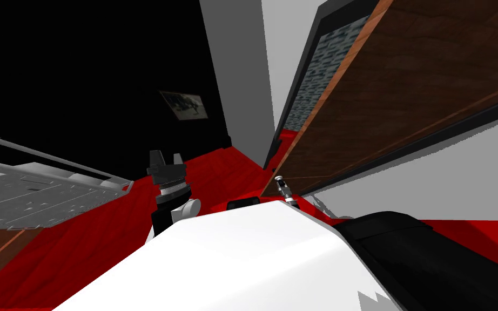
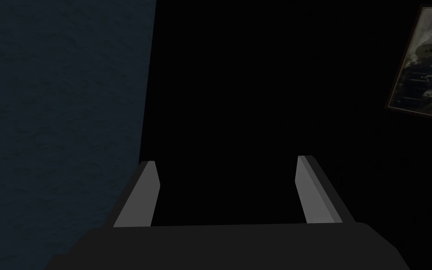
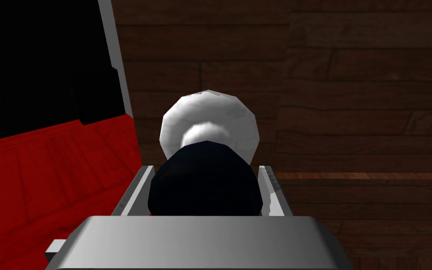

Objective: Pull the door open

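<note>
between the right gripper [image 3: 205,167] fingers, the dark door knob [image 3: 205,187] sits clamped; the left gripper [image 2: 227,161] is spread wide, empty.

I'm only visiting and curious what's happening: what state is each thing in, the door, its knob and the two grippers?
Door: ajar, its free edge swung off the dark frame.
Knob: clamped between the right gripper's fingers.
Right gripper: shut on the knob.
Left gripper: open, empty, away from the door.
</note>
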Robot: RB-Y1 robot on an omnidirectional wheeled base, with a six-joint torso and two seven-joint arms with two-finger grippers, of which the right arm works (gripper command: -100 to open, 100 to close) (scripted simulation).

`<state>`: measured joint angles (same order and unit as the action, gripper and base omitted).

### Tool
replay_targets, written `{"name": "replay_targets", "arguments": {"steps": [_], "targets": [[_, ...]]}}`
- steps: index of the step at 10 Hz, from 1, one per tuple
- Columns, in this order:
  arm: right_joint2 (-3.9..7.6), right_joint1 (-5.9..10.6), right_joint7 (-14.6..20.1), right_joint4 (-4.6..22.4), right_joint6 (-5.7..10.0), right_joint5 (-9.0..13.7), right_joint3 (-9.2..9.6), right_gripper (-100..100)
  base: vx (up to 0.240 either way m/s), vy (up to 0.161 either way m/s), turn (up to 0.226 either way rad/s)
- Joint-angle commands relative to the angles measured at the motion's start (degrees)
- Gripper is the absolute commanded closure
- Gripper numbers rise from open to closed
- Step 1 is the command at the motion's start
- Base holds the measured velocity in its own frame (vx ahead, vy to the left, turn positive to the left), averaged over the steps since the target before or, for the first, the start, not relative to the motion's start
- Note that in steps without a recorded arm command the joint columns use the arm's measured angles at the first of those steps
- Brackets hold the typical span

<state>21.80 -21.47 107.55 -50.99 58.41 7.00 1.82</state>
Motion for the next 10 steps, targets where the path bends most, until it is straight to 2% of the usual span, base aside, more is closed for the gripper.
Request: {"name": "replay_targets", "arguments": {"steps": [1, 10], "targets": [[0.39, 0.07, 0.41, 0.43, 0.85, -0.22, 0.21, 100, -0.213, -0.051, 0.161], [2.57, 0.42, 2.86, 3.38, 5.04, -1.46, 1.57, 100, -0.203, -0.046, 0.131]]}}
